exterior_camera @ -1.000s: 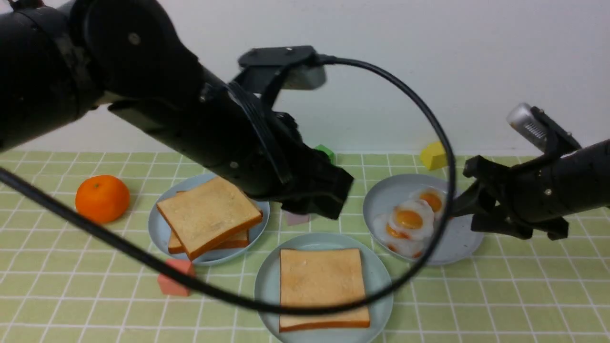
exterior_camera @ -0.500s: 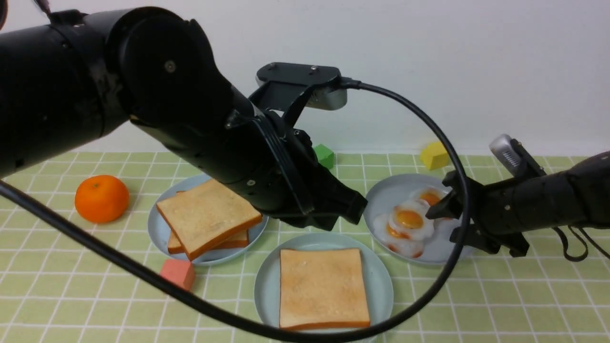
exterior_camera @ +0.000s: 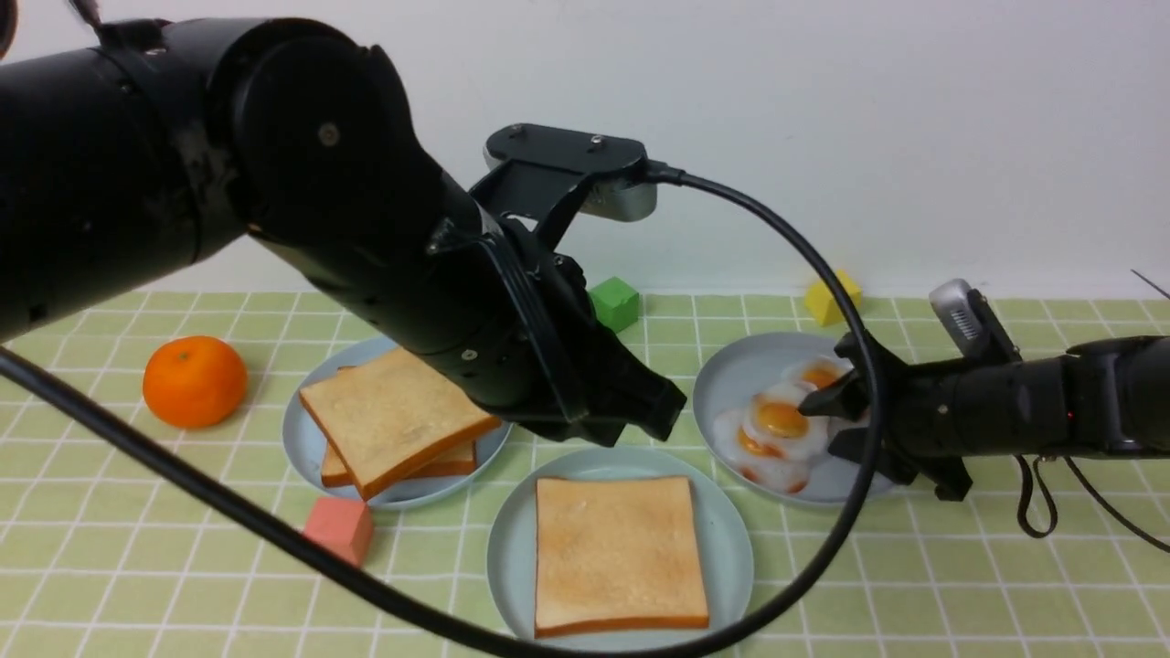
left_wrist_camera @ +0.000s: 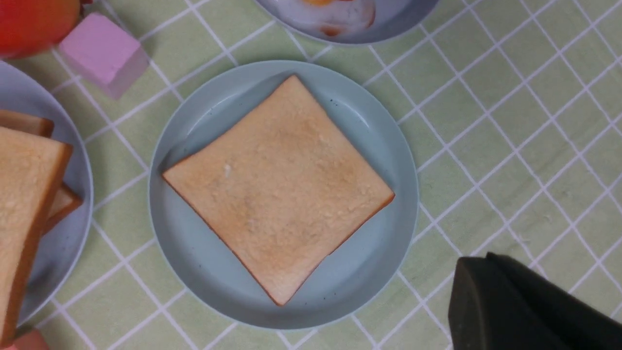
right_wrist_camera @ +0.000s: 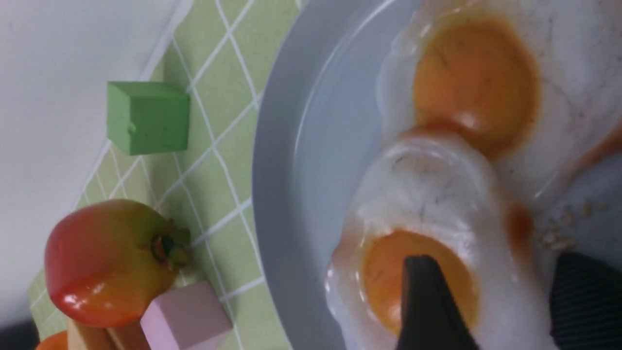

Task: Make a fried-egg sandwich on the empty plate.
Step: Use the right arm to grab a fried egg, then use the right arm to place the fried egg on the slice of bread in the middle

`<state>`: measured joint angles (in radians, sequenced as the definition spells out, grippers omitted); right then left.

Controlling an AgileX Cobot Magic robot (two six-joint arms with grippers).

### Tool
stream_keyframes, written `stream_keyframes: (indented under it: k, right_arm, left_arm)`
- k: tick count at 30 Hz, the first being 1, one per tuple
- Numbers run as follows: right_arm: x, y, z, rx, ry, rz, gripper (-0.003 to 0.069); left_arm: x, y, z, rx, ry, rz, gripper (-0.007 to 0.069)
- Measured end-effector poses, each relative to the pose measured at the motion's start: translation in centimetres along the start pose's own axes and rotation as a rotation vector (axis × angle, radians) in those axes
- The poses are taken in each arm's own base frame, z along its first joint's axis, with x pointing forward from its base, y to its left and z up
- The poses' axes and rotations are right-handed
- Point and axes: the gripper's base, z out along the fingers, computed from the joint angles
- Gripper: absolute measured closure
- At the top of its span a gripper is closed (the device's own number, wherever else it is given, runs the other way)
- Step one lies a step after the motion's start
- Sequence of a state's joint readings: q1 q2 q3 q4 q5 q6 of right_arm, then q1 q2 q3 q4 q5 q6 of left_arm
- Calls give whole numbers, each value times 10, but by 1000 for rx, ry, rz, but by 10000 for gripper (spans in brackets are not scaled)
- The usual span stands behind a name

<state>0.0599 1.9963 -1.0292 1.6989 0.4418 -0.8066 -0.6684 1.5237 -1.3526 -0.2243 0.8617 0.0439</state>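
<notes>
A toast slice [exterior_camera: 620,553] [left_wrist_camera: 277,187] lies flat on the empty plate [exterior_camera: 512,557] [left_wrist_camera: 180,253], the pale teal one at the front centre. Several fried eggs [exterior_camera: 781,420] [right_wrist_camera: 437,204] overlap on the speckled grey-blue plate [exterior_camera: 731,375] [right_wrist_camera: 291,146] at the right. My right gripper [exterior_camera: 813,416] [right_wrist_camera: 493,260] is down on the eggs with its jaws apart; one finger lies over a yolk, the other beyond the white's edge. My left gripper [exterior_camera: 654,411] [left_wrist_camera: 478,265] hangs shut and empty, just behind the teal plate.
Two more toast slices [exterior_camera: 398,416] sit stacked on the pale blue plate [exterior_camera: 302,429] at the left. An orange [exterior_camera: 195,380], a salmon block [exterior_camera: 340,528], a green block [exterior_camera: 613,302], a yellow block [exterior_camera: 827,300], a pink block [left_wrist_camera: 102,51] and a red-yellow fruit [right_wrist_camera: 107,262] lie around. The left arm's cable [exterior_camera: 823,274] loops across the plates.
The right arm has dropped and reached left, bringing its gripper down onto the eggs. The left gripper has closed and stayed at about the same height.
</notes>
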Motion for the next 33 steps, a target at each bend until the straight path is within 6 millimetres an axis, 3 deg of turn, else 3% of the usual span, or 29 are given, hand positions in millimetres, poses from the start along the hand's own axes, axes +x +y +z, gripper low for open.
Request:
stream_keyframes:
  k: [1, 8, 17, 23, 28, 33]
  right_arm:
    - [0, 0, 0, 0, 1, 0, 304]
    - [1, -4, 5, 0, 13, 19, 554]
    - [1, -3, 4, -4, 10, 15, 554]
    - [-3, 22, -21, -51, -32, -72, 615]
    - [-2, 52, -55, -140, -50, -181, 617]
    - [7, 68, -72, -221, -2, -249, 617]
  left_arm:
    - [0, 0, 0, 0, 1, -1, 638]
    - [2, 0, 0, -3, 19, 1, 638]
    - [4, 2, 0, -27, 46, -21, 638]
    - [10, 14, -8, -167, 89, -77, 638]
    - [14, 17, -42, -256, 31, -126, 638]
    - [26, 17, -71, -291, -34, -144, 638]
